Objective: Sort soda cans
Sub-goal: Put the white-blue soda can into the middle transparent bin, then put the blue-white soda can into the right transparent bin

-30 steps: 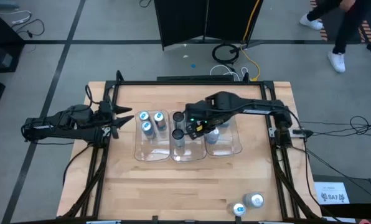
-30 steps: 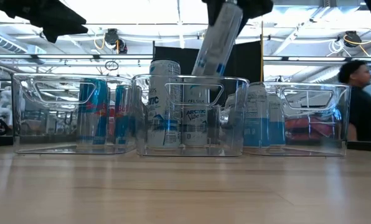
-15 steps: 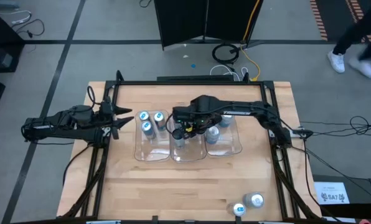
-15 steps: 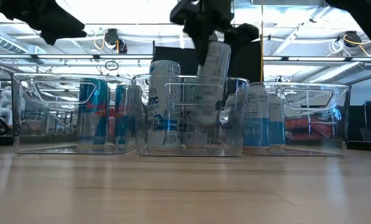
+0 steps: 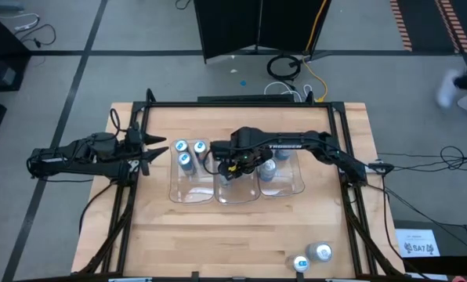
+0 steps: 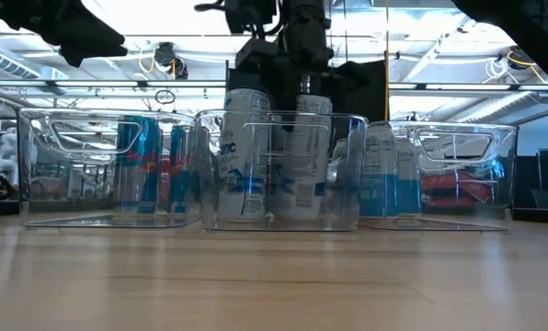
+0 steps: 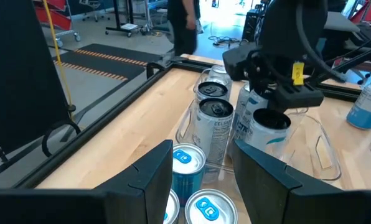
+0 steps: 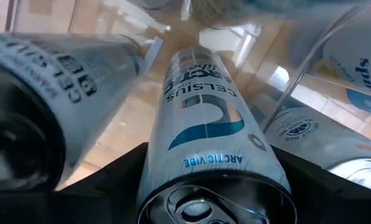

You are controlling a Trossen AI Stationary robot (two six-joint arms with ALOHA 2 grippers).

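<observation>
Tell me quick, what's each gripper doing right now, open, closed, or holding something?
Left gripper: open, holding nothing, parked left of the trays.
Right gripper: around a white can standing in the middle tray.

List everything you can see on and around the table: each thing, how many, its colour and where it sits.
table: one, light wood, under both arms
clear trays: three, transparent, side by side mid-table
blue-topped cans: three, silver and blue, in the left tray
dark-topped cans: at least two, silver, in the middle tray
held can: one, silver with teal print, upright in the middle tray
pale blue cans: at least two, in the right tray
loose cans: two, at the table's near edge
black panel: one, on the floor behind the table
person: one, dark clothes, beyond the table
left gripper: dark, open, beside the left tray
right gripper: dark, around the held can
</observation>
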